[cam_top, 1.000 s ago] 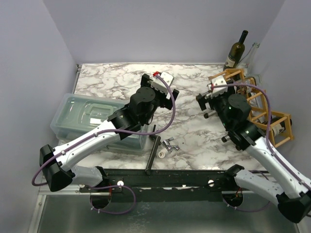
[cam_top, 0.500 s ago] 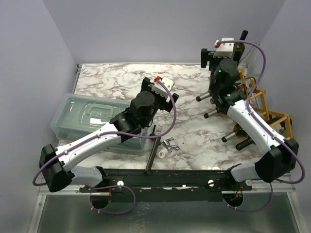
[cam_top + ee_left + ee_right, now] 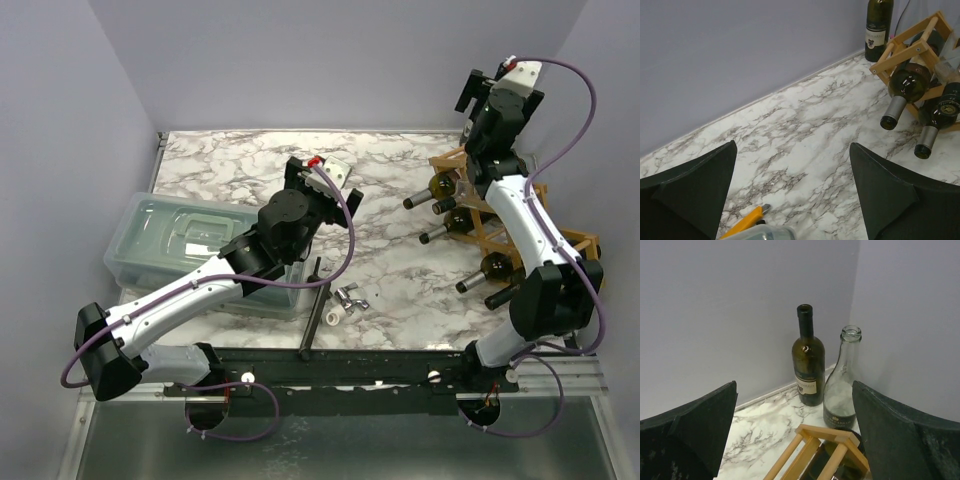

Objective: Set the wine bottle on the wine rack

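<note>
Marble tabletop [image 3: 240, 165] holds the wine rack [image 3: 826, 432] at far right; the wine bottle [image 3: 808, 367] stands upright in the corner behind it, beside a clear bottle [image 3: 841, 385]. Left fingers [image 3: 690, 185] and right fingers [image 3: 695, 430] are spread, empty.

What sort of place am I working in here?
Probably a staged lab test cell, not a home: a marble-print table boxed in by plain panels, with props, a wine rack and a lidded bin.

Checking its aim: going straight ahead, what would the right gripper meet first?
Probably the upright dark green bottle in the corner, roughly centred between the open jaws; the clear bottle stands just beside that line.
</note>
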`<act>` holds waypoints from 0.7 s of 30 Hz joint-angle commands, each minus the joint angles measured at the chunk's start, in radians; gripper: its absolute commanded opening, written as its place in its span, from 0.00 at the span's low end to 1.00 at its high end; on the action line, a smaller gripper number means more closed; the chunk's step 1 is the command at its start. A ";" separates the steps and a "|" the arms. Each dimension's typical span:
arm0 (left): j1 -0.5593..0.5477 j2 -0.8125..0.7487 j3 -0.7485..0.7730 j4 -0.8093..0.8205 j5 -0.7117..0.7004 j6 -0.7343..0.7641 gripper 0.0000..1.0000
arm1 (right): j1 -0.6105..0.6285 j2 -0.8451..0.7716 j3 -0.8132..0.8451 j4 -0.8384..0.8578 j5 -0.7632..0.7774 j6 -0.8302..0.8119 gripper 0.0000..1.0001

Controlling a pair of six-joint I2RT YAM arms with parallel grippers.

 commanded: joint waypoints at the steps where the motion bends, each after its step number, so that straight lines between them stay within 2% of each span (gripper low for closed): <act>1: 0.003 -0.010 -0.013 0.025 -0.006 0.001 0.96 | -0.080 0.067 0.071 -0.033 -0.058 0.095 1.00; 7: 0.002 0.003 -0.016 0.026 -0.002 -0.002 0.96 | -0.156 0.148 0.122 -0.038 -0.101 0.104 1.00; 9: 0.003 0.007 -0.016 0.026 0.000 -0.005 0.96 | -0.193 0.175 0.137 -0.035 -0.161 0.102 1.00; 14: 0.002 0.019 -0.016 0.026 0.008 -0.012 0.96 | -0.201 0.244 0.178 0.044 -0.299 0.034 1.00; 17: 0.002 0.029 -0.016 0.026 0.006 -0.009 0.96 | -0.201 0.304 0.264 -0.035 -0.201 0.049 1.00; 21: 0.002 0.031 -0.016 0.026 0.007 -0.009 0.96 | -0.218 0.315 0.261 -0.037 -0.151 0.047 1.00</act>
